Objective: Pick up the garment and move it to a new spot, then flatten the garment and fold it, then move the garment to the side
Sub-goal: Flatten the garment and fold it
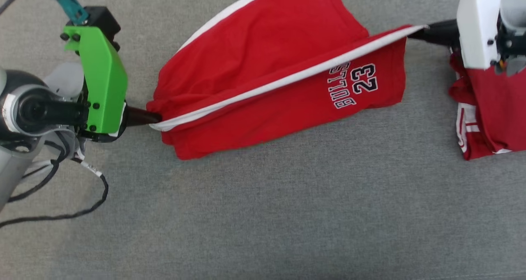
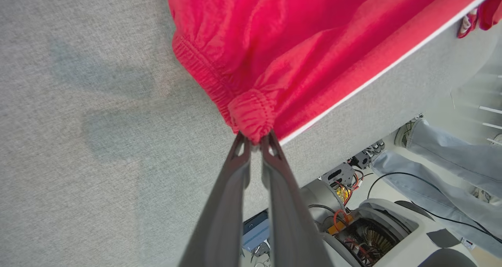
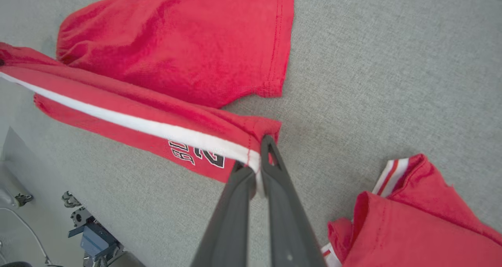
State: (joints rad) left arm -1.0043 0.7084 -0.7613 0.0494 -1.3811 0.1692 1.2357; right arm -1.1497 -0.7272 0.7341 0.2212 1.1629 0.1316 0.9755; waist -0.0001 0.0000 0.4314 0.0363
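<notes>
Head view: red Bulls 23 shorts (image 1: 267, 66) strung from left tool (image 1: 157, 117) to right tool (image 1: 417, 33), sagging onto the grey counter (image 1: 263, 214). Left wrist: left tool's pinching the elastic waistband (image 2: 251, 114), someone's jeans (image 2: 443, 157) past the edge. Right wrist: right tool's clamped on the white-striped hem (image 3: 253, 151), another red garment (image 3: 411, 227) close by.

I see the shorts (image 1: 263, 58) in bright red, with a white side stripe (image 1: 287, 80) along them and a "BULLS 23" print (image 1: 355, 84) in dark and white lettering. The second garment (image 1: 497, 107) is the same red, and its trim (image 3: 389, 176) is striped white and red. Under both, the fabric surface (image 1: 263, 214) is a plain, finely mottled grey. My left gripper (image 2: 255, 140) and right gripper (image 3: 257, 161) have dark grey fingers. The left wrist bracket (image 1: 102, 82) is vivid green with black screws, and its connector (image 1: 68, 2) is teal. The right wrist housing (image 1: 476, 25) is white. A person's jeans (image 2: 443, 157) are pale blue.
</notes>
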